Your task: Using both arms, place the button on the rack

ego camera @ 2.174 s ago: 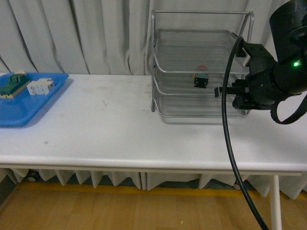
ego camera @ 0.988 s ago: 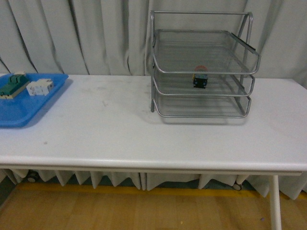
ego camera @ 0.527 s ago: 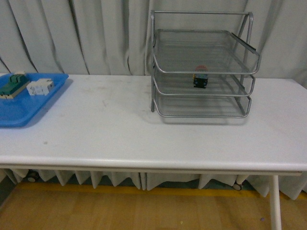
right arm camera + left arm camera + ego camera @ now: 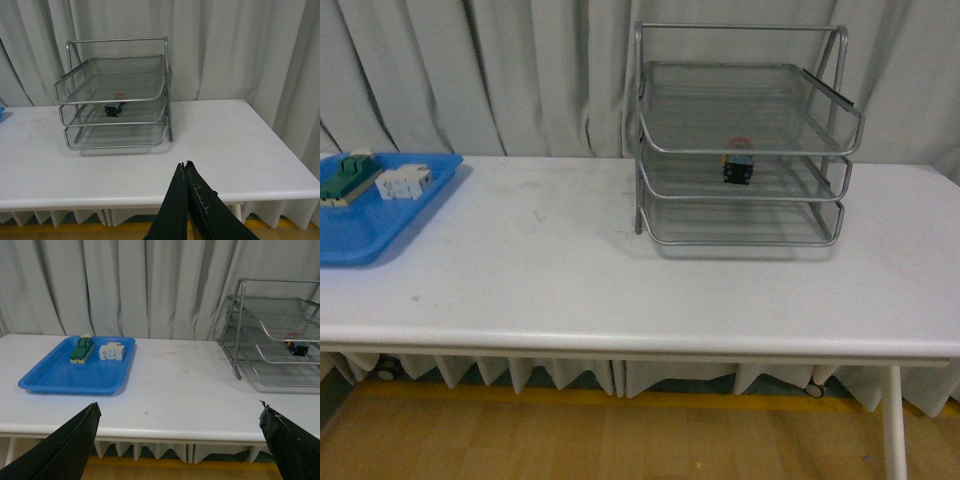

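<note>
The button (image 4: 737,162) with its red cap and dark body rests on the middle tier of the silver wire rack (image 4: 642,120) at the back right of the table. It also shows as the button (image 4: 115,106) in the rack (image 4: 167,75) in the right wrist view, and as the button (image 4: 297,347) in the rack (image 4: 239,305) in the left wrist view. Neither arm shows in the front view. My left gripper (image 4: 179,412) hangs open before the table's front edge, holding nothing. My right gripper (image 4: 184,164) is shut and empty, well back from the rack.
A blue tray (image 4: 360,235) at the table's left end holds a green-and-cream block (image 4: 346,174) and a white blocky part (image 4: 402,181). The white table (image 4: 540,270) ends at a front edge with a wooden floor below. Grey curtains hang behind.
The right arm stood by the rack's right side 2.2 s ago and has since left the front view. The button stays on the middle tier.
</note>
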Robot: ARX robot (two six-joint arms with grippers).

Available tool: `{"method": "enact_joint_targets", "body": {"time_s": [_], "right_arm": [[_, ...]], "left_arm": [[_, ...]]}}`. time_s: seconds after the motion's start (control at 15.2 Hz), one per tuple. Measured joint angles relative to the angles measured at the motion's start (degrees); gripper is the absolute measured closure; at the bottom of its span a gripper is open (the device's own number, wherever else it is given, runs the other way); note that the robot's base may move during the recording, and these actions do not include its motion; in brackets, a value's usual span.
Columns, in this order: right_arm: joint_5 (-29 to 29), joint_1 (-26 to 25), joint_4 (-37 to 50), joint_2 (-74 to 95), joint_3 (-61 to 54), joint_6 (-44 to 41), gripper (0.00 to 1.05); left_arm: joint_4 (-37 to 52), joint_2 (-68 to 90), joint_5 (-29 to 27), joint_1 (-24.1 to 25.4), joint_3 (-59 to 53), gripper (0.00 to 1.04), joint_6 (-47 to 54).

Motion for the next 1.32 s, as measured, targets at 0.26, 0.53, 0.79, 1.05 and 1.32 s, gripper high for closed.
{"method": "enact_joint_targets", "body": {"time_s": [0.26,0.53,0.79,1.05,1.32], "right_arm": [[0.0,0.0,-4.48,-4.28,0.0,0.0,1.03],[0.0,0.0,-15.37,-14.71,0.04,0.02,1.03],[0.0,0.0,-15.37,-14.69,0.04,-0.02,1.03],[0.0,0.0,-15.37,-14.69,0.04,-0.09,0.56],[0.02,0.0,-15.37,-14.69,0.04,-0.07,0.05]], "left_arm": [[-0.02,0.0,0.0,0.0,0.0,0.07,0.0],[0.02,0.0,0.02,0.0,0.0,0.07,0.0],[0.0,0.0,0.0,0.0,0.0,0.07,0.0],[0.0,0.0,0.02,0.0,0.0,0.07,0.0],[0.0,0.0,0.0,0.0,0.0,0.07,0.0]]}}
